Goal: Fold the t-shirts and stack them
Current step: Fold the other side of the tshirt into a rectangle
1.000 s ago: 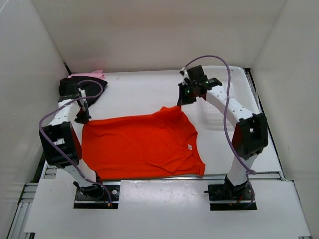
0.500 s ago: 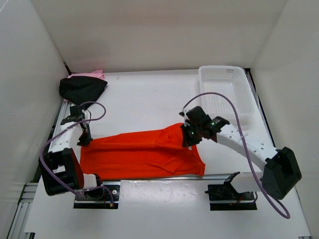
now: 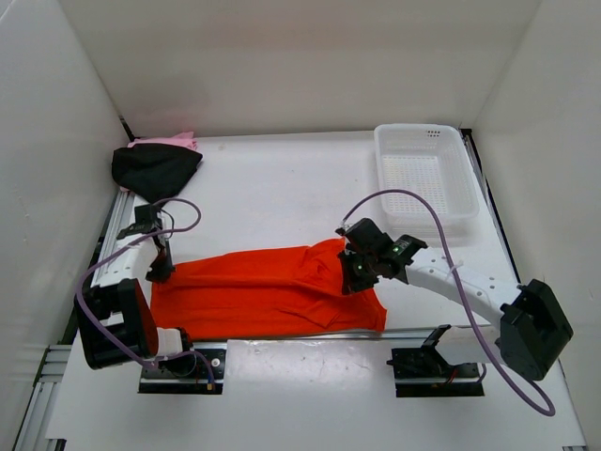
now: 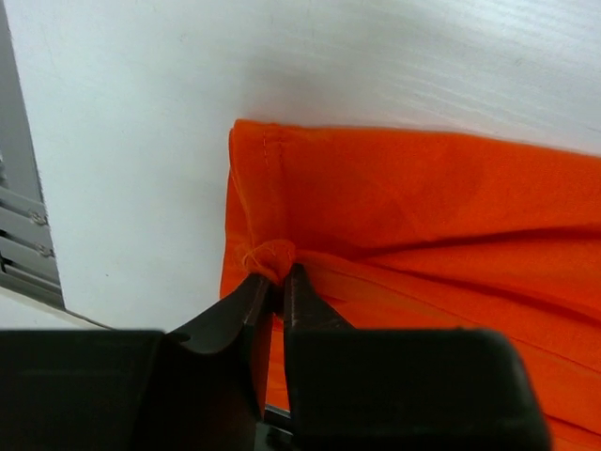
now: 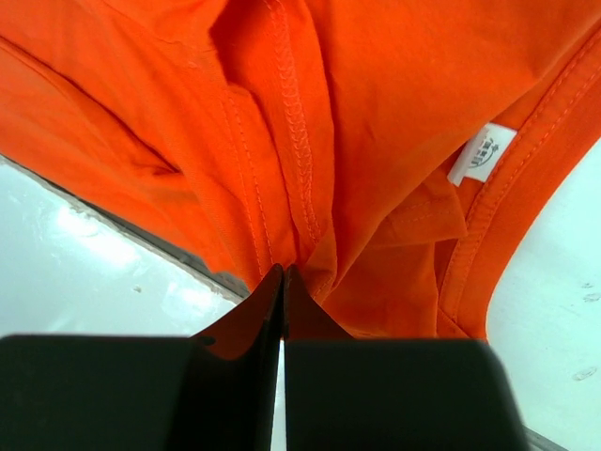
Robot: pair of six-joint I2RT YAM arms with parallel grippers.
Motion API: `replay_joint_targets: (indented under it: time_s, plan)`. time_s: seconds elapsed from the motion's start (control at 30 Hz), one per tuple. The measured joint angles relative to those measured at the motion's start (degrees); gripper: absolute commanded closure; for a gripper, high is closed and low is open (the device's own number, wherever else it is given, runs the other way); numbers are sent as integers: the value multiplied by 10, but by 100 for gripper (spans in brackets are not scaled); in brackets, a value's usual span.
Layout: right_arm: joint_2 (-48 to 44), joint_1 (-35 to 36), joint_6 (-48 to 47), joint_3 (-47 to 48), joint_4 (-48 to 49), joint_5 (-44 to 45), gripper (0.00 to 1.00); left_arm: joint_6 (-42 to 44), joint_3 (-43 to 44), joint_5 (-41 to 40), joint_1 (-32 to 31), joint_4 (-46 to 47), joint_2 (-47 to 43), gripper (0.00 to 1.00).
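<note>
Pinching one orange t-shirt [image 3: 263, 287], left gripper [image 4: 277, 282] and right gripper [image 5: 283, 277]; one black t-shirt [image 3: 155, 169], one pink t-shirt [image 3: 174, 141], one basket [image 3: 418, 129].

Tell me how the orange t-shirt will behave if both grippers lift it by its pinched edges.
Likely floppy: the orange t-shirt bunches into folds where the left gripper and right gripper pinch it, so it should sag between them. Probably light, since thin fingertip pinches hold it. It is matte cloth, so it is unlikely to slip.
</note>
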Motion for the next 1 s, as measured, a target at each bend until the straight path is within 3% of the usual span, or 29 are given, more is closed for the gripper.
replay_joint_targets:
  time_s: [0.1, 0.13, 0.17, 0.27, 0.5, 0.63, 0.77, 0.9, 1.0]
  plan:
    - [1, 0, 4, -8, 3, 0, 100, 0, -13, -3, -3, 1, -4, 71]
    - [2, 0, 5, -8, 4, 0, 100, 0, -18, -4, -4, 2, -7, 55]
    - [3, 0, 5, -8, 6, 0, 100, 2, -23, -5, -4, 2, -12, 46]
    - [4, 0, 6, -8, 9, 0, 100, 1, -32, -10, -4, -4, -25, 39]
    - [6, 0, 6, -8, 8, 0, 100, 0, -35, -29, 7, -59, -85, 41]
    - [18, 0, 6, -8, 6, -3, 100, 0, 26, 31, 14, -138, -106, 43]
    - [34, 0, 5, -8, 2, -3, 100, 0, 83, 68, 12, -122, -103, 51]
    - [43, 0, 2, -5, -8, -2, 100, 0, 84, 37, -4, -60, -30, 62]
    - [48, 0, -1, 2, -18, 0, 100, 0, 68, 14, -15, -14, 60, 63]
